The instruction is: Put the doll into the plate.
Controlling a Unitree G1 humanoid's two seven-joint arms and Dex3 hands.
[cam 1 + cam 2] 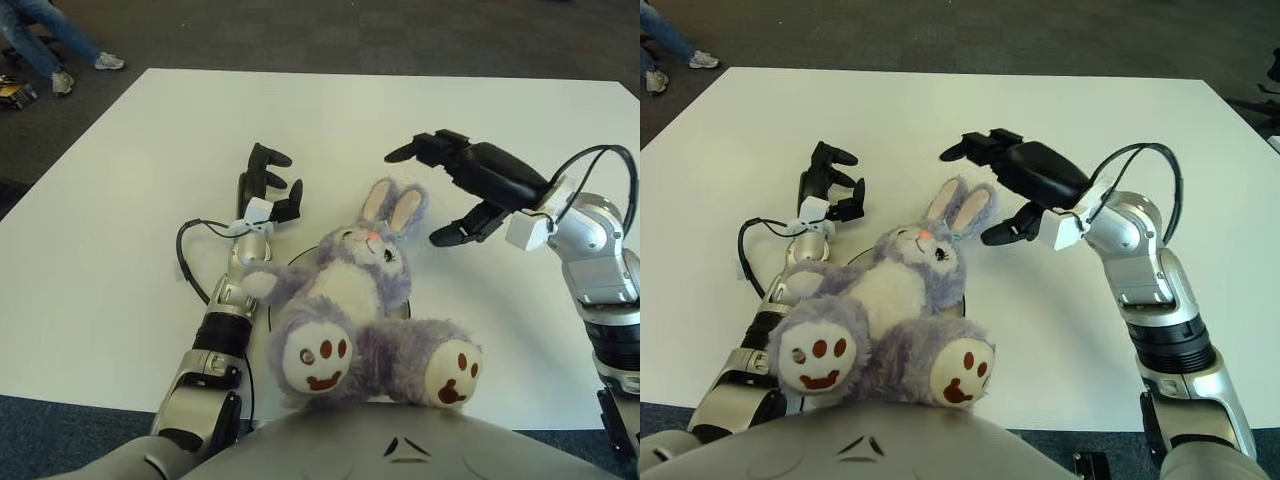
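The black three-fingered right hand (462, 185) hovered with fingers spread, empty, just right of one fluffy purple-and-white plush rabbit doll's (355, 300) ears. The doll lay on its back over one mostly hidden round plate (275, 312) on the white table (120, 230). The left hand (268, 185), fingers loosely open, held nothing beside the doll's arm.

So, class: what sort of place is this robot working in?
Probably an office or lab: a plain white table on dark carpet, with a seated person's legs at the far left corner.
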